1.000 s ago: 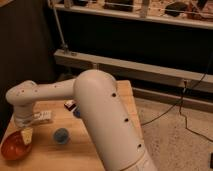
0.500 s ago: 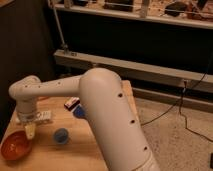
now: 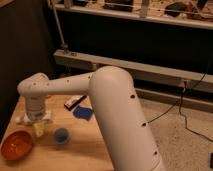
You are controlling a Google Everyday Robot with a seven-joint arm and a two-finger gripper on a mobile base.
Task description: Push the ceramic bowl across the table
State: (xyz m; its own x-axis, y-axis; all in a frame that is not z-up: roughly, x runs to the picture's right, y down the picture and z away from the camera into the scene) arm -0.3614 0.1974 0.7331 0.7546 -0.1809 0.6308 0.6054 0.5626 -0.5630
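Bowl [image 3: 16, 145] sits low in the camera view, on the near left corner of the table [image 3: 82, 148], an orange-red, round, shallow, glossy thing resting upright with its mouth up. And here is the gripper [image 3: 38, 129], hanging straight down from the white arm's wrist, tip well above the wood. From the gripper, the bowl lies to the left as the camera sees it and a little nearer the camera, just beside it. Whether the two are touching, I cannot tell. Whether the gripper is apart or together, I cannot tell that either; it holds nothing that I can see.

That one relation is the whole game. The bowl is round, so it has no long axis to line up with; any push through its middle should send it straight. There is one arm only, so no choice of side. As it stands, the gripper is on the bowl's inner side, with the table's edges close beyond the bowl, so a push from here toward the bowl looks risky. My read is that the push should carry the bowl toward the wide part of the table, past the gripper's right and far side.

On that side, to the right of the gripper and near it, stands a small blue cup [image 3: 61, 135]. Farther right and farther back lies a flat blue sponge [image 3: 83, 113]. Either could get in the way of a sliding bowl.
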